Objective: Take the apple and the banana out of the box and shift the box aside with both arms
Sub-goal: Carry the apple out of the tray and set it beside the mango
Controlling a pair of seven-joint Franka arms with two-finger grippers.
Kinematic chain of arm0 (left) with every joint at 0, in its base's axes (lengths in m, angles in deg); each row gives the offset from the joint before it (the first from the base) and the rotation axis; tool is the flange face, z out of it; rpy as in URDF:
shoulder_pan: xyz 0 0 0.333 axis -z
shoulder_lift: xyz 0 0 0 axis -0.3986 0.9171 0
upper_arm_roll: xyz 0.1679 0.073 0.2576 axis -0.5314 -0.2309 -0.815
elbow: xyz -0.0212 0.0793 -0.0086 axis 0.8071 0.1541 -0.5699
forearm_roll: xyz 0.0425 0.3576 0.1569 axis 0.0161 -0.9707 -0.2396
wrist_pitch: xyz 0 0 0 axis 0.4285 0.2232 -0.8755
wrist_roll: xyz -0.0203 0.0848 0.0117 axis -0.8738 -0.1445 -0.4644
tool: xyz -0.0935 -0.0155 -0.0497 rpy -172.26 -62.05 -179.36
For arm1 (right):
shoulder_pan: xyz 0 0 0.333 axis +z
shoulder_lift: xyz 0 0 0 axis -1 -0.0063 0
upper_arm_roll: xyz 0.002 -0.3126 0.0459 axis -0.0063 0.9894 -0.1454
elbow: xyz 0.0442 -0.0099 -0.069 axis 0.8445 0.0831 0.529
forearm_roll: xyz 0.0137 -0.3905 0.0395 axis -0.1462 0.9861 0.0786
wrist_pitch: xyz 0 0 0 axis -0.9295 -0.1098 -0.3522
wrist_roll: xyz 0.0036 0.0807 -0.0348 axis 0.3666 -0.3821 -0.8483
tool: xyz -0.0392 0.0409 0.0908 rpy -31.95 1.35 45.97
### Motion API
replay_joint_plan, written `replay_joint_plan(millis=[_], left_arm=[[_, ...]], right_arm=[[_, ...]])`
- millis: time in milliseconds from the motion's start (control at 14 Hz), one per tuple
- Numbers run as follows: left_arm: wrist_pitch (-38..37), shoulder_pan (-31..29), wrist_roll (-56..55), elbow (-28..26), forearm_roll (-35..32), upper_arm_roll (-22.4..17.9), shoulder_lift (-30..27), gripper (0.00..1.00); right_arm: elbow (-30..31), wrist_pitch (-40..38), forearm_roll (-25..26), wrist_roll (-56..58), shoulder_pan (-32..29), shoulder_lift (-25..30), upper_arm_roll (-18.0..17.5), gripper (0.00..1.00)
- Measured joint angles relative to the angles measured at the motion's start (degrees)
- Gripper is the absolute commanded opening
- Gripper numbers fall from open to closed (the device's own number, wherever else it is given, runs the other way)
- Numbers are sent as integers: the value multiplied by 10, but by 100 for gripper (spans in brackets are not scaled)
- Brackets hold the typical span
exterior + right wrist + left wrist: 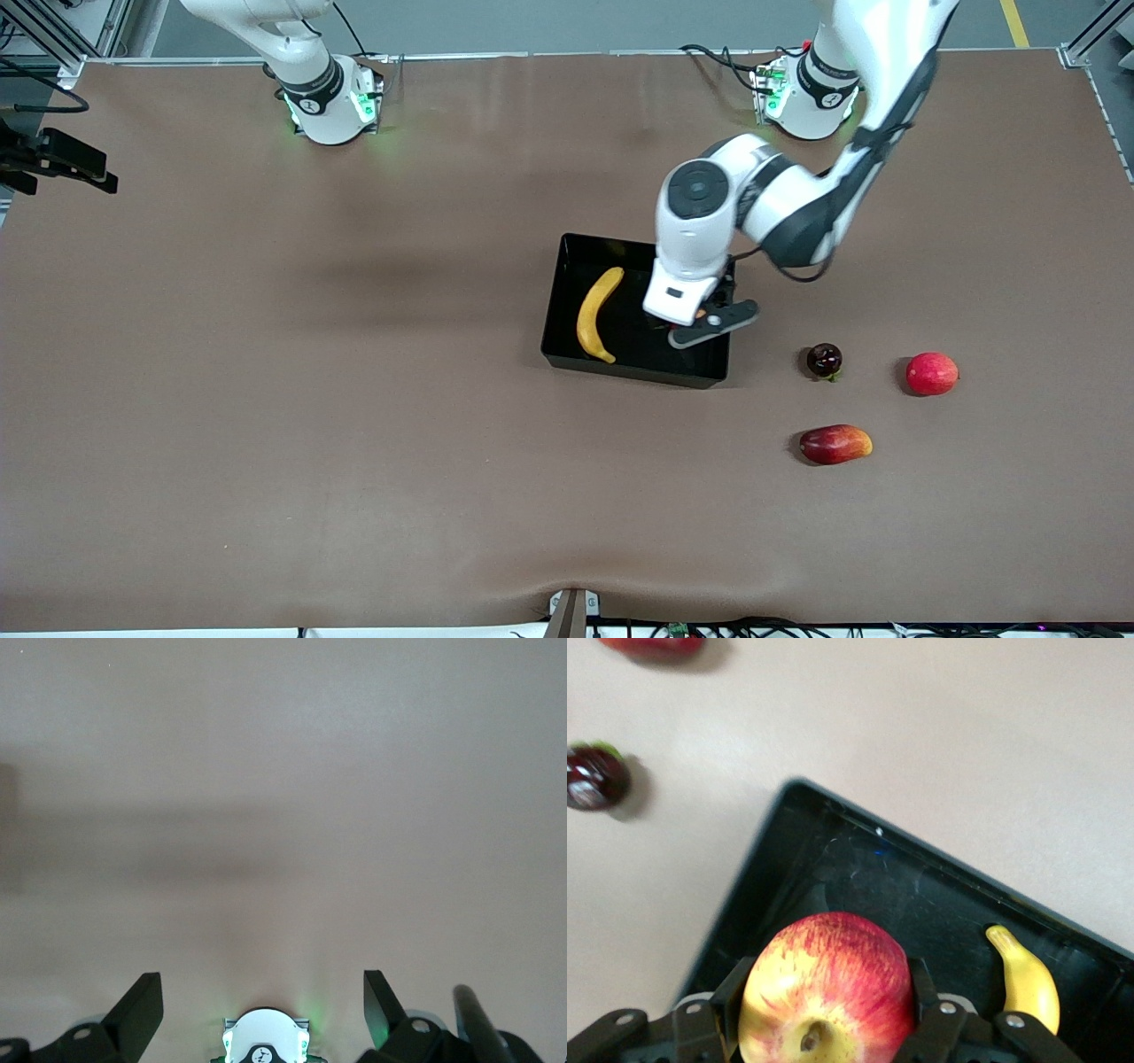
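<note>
Beside box [567, 301] — cherry-like fruit [824, 359] | mango [835, 444] | red fruit [931, 373]

Even overhead light, soft shadows, blurred wrist-view edges.

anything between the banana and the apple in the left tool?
Nothing. The left wrist view shows only bare black floor of the box between the banana and the apple gripped by the left tool over the box.
</note>
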Motion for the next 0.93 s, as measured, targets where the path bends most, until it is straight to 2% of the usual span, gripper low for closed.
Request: replay_joint_plan(millis=[214, 571, 714, 929], left_arm=[[-16, -56, 91, 6, 54, 2, -26, 0], [-61, -162, 278, 14, 64, 1, -33, 0], [-62, -212, 347, 13, 59, -3, -21, 0], [-40, -270, 401, 17, 25, -4, 27, 0]], right_arm=[[0, 1, 0, 0, 1, 0, 0, 100], [0, 1, 0, 0, -1, -3, 6, 100], [0, 1, 0, 0, 0, -3, 5, 100], [0, 1, 0, 0, 0, -3, 5, 100]])
